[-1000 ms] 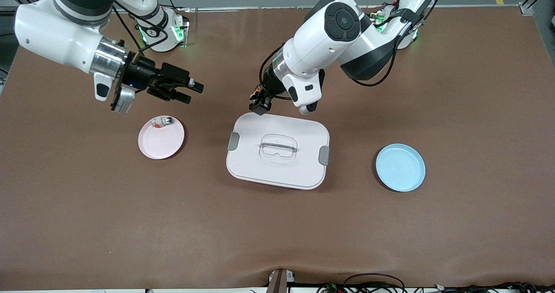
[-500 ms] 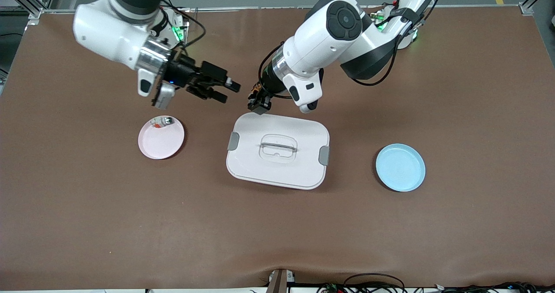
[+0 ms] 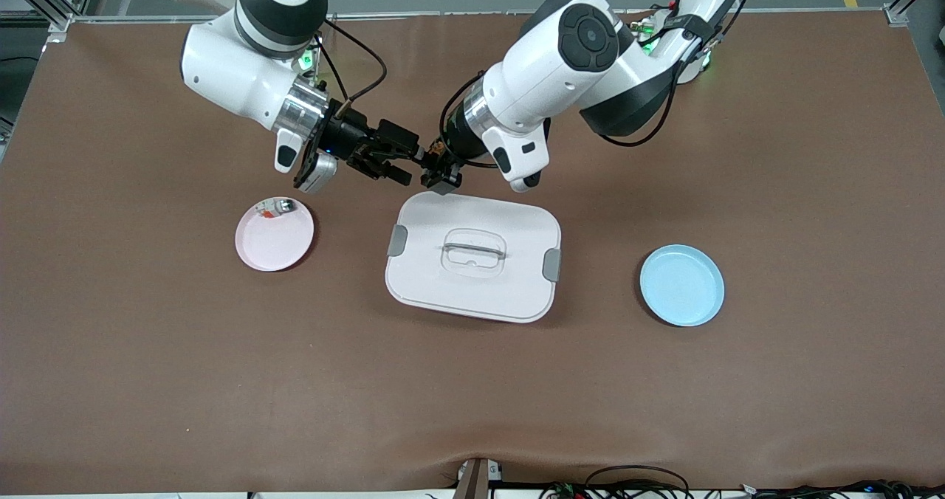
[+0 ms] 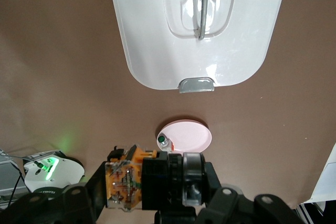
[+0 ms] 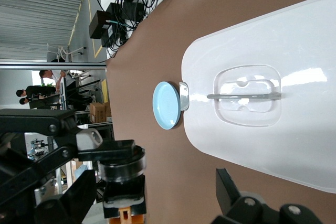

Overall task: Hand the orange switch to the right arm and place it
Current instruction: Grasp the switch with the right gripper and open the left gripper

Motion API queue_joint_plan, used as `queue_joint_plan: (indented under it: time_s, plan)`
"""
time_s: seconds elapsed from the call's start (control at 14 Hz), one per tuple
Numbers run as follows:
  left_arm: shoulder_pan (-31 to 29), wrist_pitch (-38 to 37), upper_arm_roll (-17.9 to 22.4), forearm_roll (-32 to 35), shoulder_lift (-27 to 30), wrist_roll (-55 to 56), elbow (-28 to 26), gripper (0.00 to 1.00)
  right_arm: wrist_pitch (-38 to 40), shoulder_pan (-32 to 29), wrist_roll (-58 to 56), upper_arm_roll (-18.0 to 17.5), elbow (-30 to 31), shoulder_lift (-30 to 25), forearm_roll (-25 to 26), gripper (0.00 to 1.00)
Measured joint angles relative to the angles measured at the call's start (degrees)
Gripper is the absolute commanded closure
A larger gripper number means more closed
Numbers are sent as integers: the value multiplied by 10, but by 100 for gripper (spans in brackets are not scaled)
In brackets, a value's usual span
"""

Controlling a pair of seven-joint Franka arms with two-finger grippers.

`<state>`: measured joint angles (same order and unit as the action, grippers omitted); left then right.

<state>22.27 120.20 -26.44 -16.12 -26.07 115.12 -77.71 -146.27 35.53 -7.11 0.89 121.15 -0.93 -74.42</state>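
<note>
- Over the table just beside the white lidded box [image 3: 472, 257], at the box edge farther from the front camera, the left gripper [image 3: 441, 175] is clenched on the orange switch [image 3: 437, 150]; the switch is tiny and mostly masked by the fingers, so how securely it sits cannot be told.
- Beside it, toward the right arm's end of the box, the right gripper [image 3: 399, 161] hangs with its fingers spread wide, and its tips reach almost to the left gripper. The risk is a finger-on-finger bump: in the front view the gap between the two tools is very slim.
- In the right wrist view the switch [image 5: 122, 179] shows as a stubby dark cylinder with an orange foot, and only a short length sticks out of the holding fingers. If the right gripper closes on that little, the pinch may be shallow and the part could tip or squirt out.
- If the left gripper lets go before the right one has a firm hold, the switch drops onto the brown table [image 3: 148, 351] or the box lid and may roll.
- Nearer the front camera than the right gripper, the pink plate [image 3: 274, 234] already carries a small white-and-green piece [image 3: 280, 207]; setting the switch down on top of it would knock it aside. The blue plate [image 3: 681, 286] lies well apart from the box, toward the left arm's end.
</note>
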Motion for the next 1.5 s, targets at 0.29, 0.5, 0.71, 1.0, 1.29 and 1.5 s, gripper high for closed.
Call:
queue_joint_plan:
  time_s: [0.29, 0.5, 0.71, 1.0, 1.29, 1.5]
  plan:
    - [0, 0, 0, 0, 0, 0, 0, 100, -24, 23, -2, 0, -6, 1, -21, 4]
    - [0, 0, 1, 0, 0, 0, 0, 100, -31, 37, -12, 0, -6, 7, -22, 23]
    - [-1, 0, 2, 0, 0, 0, 0, 100, -31, 37, -24, 0, -8, 12, -23, 100]
    - [-2, -1, 2, -1, 0, 0, 3, 100, -32, 37, -30, 2, -20, 13, -28, 100]
    - [-2, -2, 3, -1, 0, 0, 5, 0, -32, 37, -31, 2, -23, 14, -28, 100]
    - [-3, -2, 4, -1, 0, 0, 5, 0, -31, 38, -31, 1, -25, 14, -29, 100]
